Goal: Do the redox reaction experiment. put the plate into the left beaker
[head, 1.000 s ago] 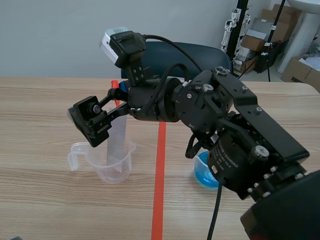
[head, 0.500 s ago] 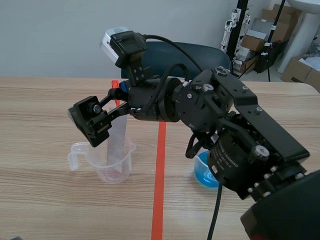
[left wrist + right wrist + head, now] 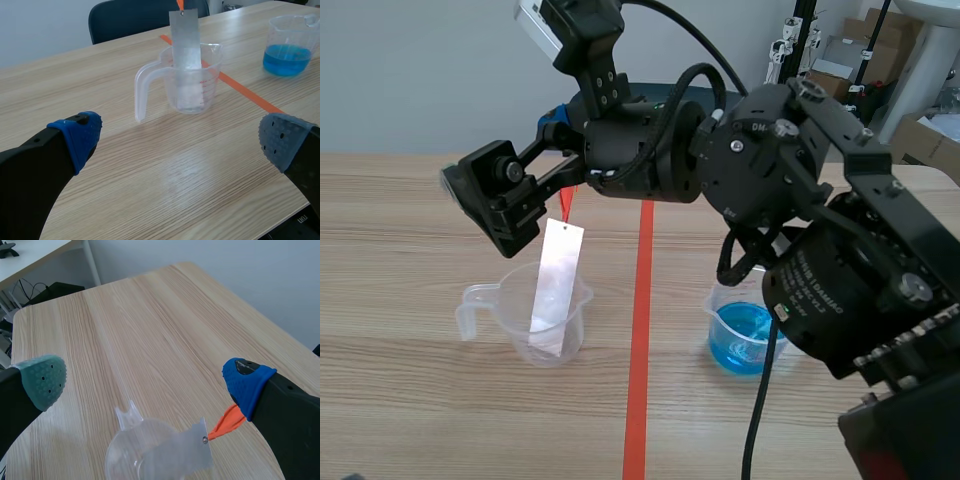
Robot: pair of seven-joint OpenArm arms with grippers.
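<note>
Silvery rectangular plate (image 3: 557, 280), orange tag (image 3: 227, 422)

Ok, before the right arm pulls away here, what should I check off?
1. Plate lower end inside the left beaker: ok.
2. Left beaker upright: ok.
3. Right end effector open, holding nothing: ok.
4. Orange tag free of the blue pad: cannot tell.
5. Beaker of blue liquid upright: ok.
6. Left end effector open, short of the left beaker: ok.
</note>
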